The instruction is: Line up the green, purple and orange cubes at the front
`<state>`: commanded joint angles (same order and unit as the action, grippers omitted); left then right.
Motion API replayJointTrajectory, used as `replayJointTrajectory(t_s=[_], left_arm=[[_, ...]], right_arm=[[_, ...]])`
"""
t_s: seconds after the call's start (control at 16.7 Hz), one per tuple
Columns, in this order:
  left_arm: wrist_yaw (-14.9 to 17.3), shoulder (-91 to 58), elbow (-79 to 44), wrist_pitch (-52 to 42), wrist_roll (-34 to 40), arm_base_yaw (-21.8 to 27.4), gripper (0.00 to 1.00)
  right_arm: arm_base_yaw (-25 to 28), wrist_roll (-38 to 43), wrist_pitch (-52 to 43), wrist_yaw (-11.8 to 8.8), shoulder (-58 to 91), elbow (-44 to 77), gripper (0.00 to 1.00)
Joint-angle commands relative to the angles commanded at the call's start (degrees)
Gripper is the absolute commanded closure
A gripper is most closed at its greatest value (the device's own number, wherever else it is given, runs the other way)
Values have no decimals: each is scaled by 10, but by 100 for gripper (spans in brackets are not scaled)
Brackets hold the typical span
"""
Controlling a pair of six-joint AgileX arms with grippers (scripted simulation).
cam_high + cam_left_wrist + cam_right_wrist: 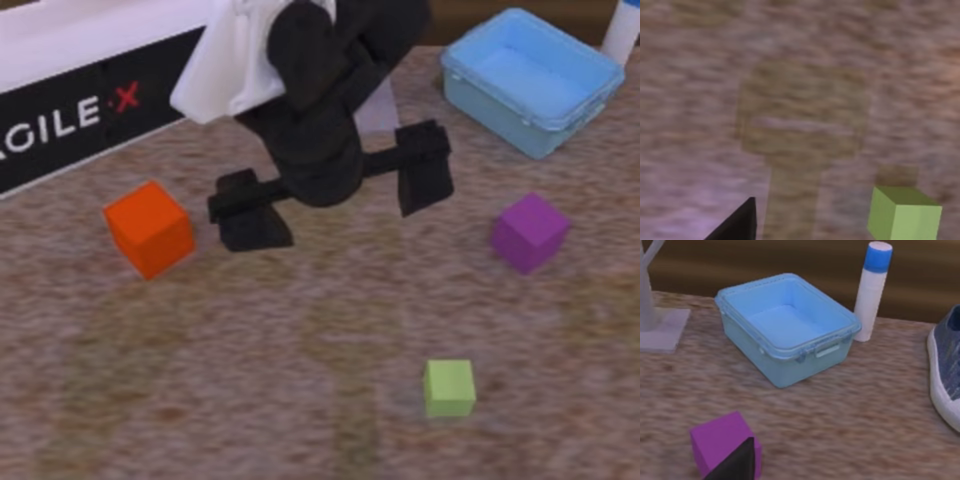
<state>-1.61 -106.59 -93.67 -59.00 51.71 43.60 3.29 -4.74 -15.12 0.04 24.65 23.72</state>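
Observation:
The orange cube [149, 227] sits at the left, the purple cube [528, 232] at the right, and the small green cube [449, 388] nearer the front, all apart on the table. My left gripper [335, 200] hangs open high over the middle, between the orange and purple cubes, holding nothing. In the left wrist view one dark finger [737, 222] shows, with the green cube [902, 212] off to its side. My right gripper [790, 475] is outside the top view; its one visible finger [740, 462] stands just before the purple cube [720, 440], gripping nothing.
A pale blue tub [530, 80] stands at the back right, with a white bottle with a blue cap [872, 290] beside it. A grey shoe [945, 375] lies further right. A white stand [660, 325] is at the back.

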Motion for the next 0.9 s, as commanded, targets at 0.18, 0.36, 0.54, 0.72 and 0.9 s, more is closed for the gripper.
replayJointTrajectory(t_s=[0.18,0.36,0.54,0.72,0.9], left_arm=[[-2,182,156,89,-50,-81,0],[-3,380,330,188,-122,-166,0],[-3,575,506,288,-209,-248,0],[0,746,663,382,-302,-319,0],[5,883,787,467,-389,-376,0]], right_arm=[[18,-29,-94,2,176,144,0],[38,-61,-196,3,375,294,0],[59,-92,-297,3,572,440,0],[78,-120,-389,3,745,574,0],[95,-144,-463,3,876,689,0]])
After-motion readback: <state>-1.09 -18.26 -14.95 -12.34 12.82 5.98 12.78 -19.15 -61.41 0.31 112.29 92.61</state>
